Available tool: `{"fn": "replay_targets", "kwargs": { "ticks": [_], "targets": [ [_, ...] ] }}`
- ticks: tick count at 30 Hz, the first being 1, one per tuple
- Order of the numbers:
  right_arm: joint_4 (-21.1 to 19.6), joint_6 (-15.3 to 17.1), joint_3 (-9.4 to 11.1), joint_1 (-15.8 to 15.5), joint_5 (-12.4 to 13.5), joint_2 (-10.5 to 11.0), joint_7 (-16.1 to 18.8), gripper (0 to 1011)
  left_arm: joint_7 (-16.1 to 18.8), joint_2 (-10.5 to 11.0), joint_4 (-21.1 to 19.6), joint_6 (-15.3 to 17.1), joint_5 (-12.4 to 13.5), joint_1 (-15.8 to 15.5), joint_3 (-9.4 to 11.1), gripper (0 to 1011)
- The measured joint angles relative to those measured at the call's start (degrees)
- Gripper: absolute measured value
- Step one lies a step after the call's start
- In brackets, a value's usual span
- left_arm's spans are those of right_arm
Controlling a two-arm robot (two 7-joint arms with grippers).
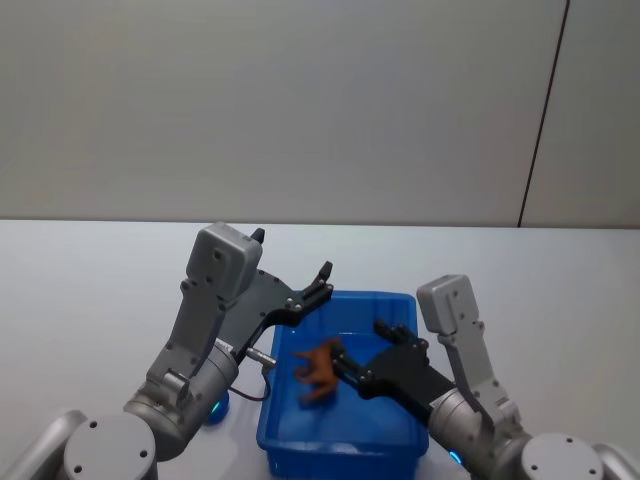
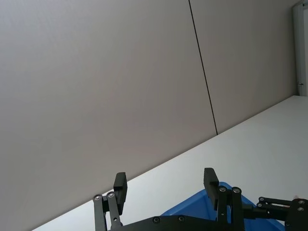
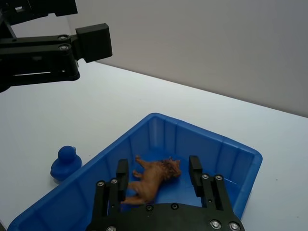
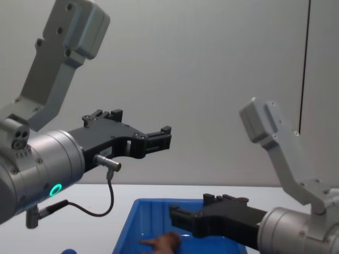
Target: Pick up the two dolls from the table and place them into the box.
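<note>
Right gripper (image 3: 159,165) low over the box (image 3: 207,149), fingers spread wide, nothing clamped. Reddish-brown doll (image 3: 151,180) within the box walls, between the fingertips; resting on the floor or not, cannot tell. Box sits on plain white table (image 1: 100,270). Small blue duck-shaped toy (image 3: 65,163) on table just outside box wall. Left gripper (image 2: 165,178) raised by box's left rim, wide open, empty. Behind: bare grey wall (image 1: 300,100), one dark vertical seam (image 1: 543,115).

Box (image 3: 204,147) glossy blue plastic; brown doll (image 3: 153,179) matt, slightly shaggy, perhaps rubber; table (image 3: 57,113) smooth matt white.
</note>
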Motion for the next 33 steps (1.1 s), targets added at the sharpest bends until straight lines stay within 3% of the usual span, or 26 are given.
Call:
{"fn": "replay_targets", "kwargs": {
  "ticks": [11, 24, 33],
  "targets": [
    [-0.3, 0.3, -0.1, -0.7, 0.0, -0.1, -4.4, 1001, 0.0, 0.0, 0.0, 0.0, 0.0, 0.0, 0.0, 1003],
    [-4.3, 0.6, 0.8, -4.0, 0.4, 1.4, -12.6, 1001, 0.0, 0.0, 0.0, 0.0, 0.0, 0.0, 0.0, 1003],
    [-8.0, 2.5, 2.1, -7.3, 1.3, 3.1, -19.0, 1001, 0.0, 0.0, 0.0, 0.0, 0.0, 0.0, 0.0, 1003]
  ]
}}
